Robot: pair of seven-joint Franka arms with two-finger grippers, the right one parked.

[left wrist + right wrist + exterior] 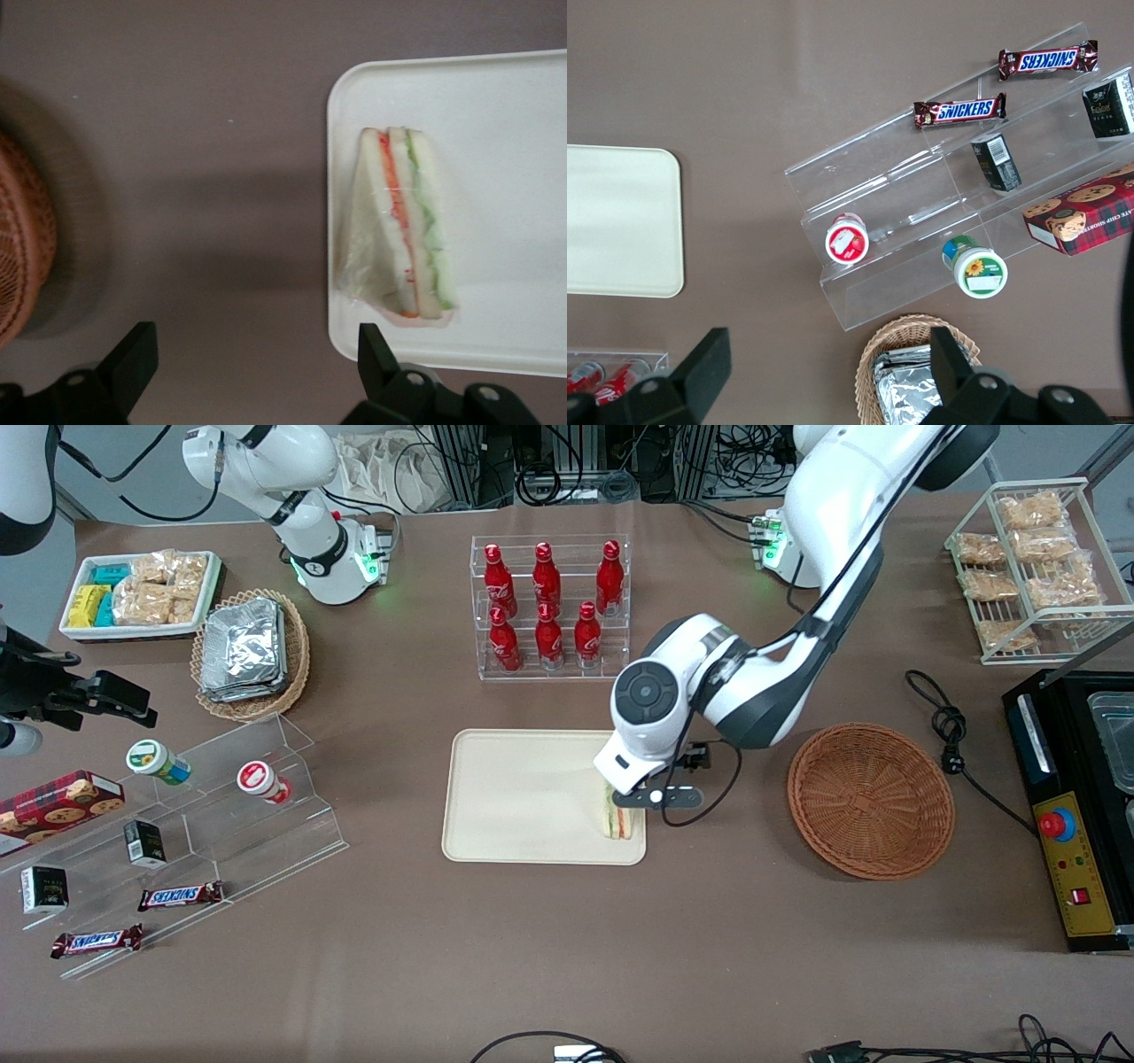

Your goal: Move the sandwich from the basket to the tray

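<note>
The sandwich (pixel 617 820) (pixel 400 226), a plastic-wrapped wedge with green, orange-red and white layers, lies on the cream tray (pixel 523 797) (pixel 514 106) by the corner nearest the round reddish-brown basket (pixel 819 779) (pixel 22 248). The basket holds nothing. My left gripper (pixel 651 790) (pixel 252 363) hangs open above the tray's edge on the basket's side. Nothing is between its black fingers (pixel 133 356), and the sandwich sits apart from them. In the front view the arm's wrist covers the sandwich's upper end.
A clear rack of red bottles (pixel 549 607) stands farther from the front camera than the tray. A tan basket of foil packets (pixel 248 651) and a stepped acrylic stand with snacks (pixel 204 815) lie toward the parked arm's end. A black cable (pixel 952 735) and a machine (pixel 1076 806) lie toward the working arm's end.
</note>
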